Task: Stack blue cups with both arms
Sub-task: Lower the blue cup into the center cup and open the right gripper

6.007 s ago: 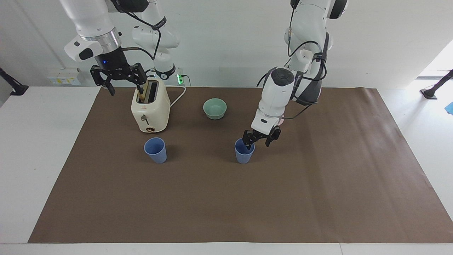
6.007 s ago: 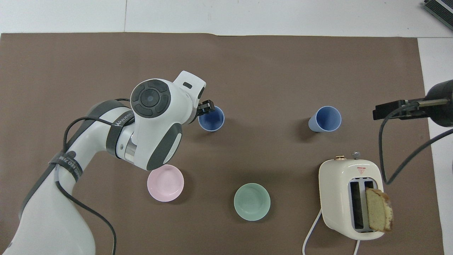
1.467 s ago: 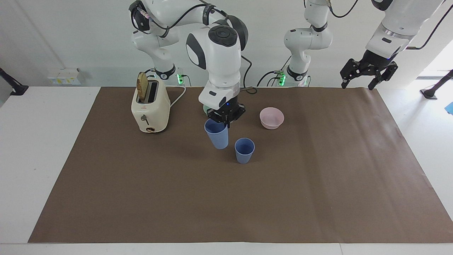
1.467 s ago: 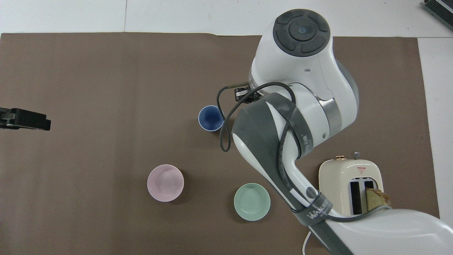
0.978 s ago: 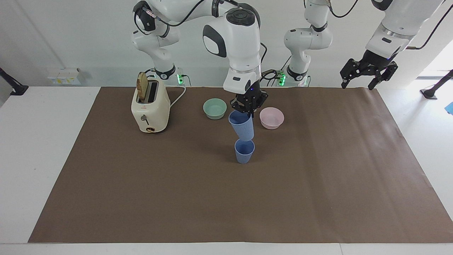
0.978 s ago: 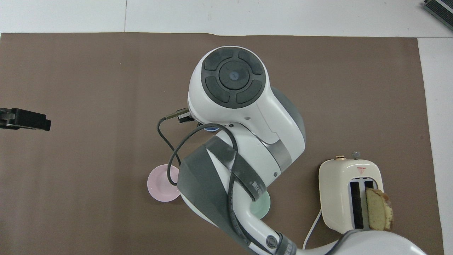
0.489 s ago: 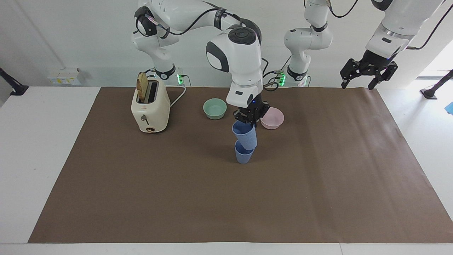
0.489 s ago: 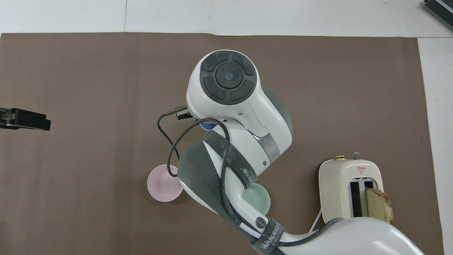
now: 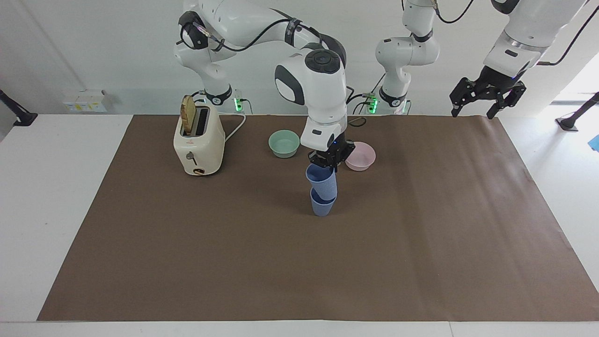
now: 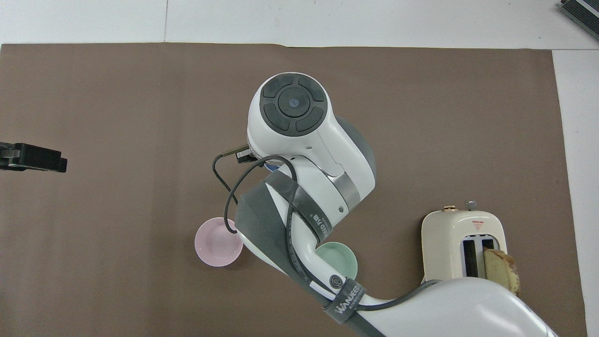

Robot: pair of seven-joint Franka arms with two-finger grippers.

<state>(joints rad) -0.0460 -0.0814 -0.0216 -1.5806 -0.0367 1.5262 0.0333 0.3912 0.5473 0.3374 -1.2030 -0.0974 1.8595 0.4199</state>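
Two blue cups sit at the centre of this moment, with bystanders on either side. At the right arm's end of the brown mat (image 9: 187,262) stands the toaster (image 9: 199,142) with a slice of bread (image 9: 188,113) in one slot. The green bowl (image 9: 284,142) comes next, nearer to the robots than the cups and not involved.

Then the stack. The standing cup (image 9: 322,207) rests upright on the mat. The held cup (image 9: 322,180) hangs directly above it, its base apparently already inside the lower mouth. Its long axis is close to vertical, leaning only slightly. The right gripper (image 9: 330,159) pinches the held cup's rim from above, fingers closed on the wall. I judge that the remaining move is a short, straight descent followed by a release, and any lean could wedge the cups or tip the lower one.

The pink bowl (image 9: 360,156) lies just beside the gripper, nearer to the robots than the cups. The left gripper (image 9: 486,98) waits in the air over the mat's edge at the left arm's end, fingers spread and empty.

Only the facing view shows the nesting. From overhead the right arm (image 10: 304,140) covers both cups except for a sliver of blue.
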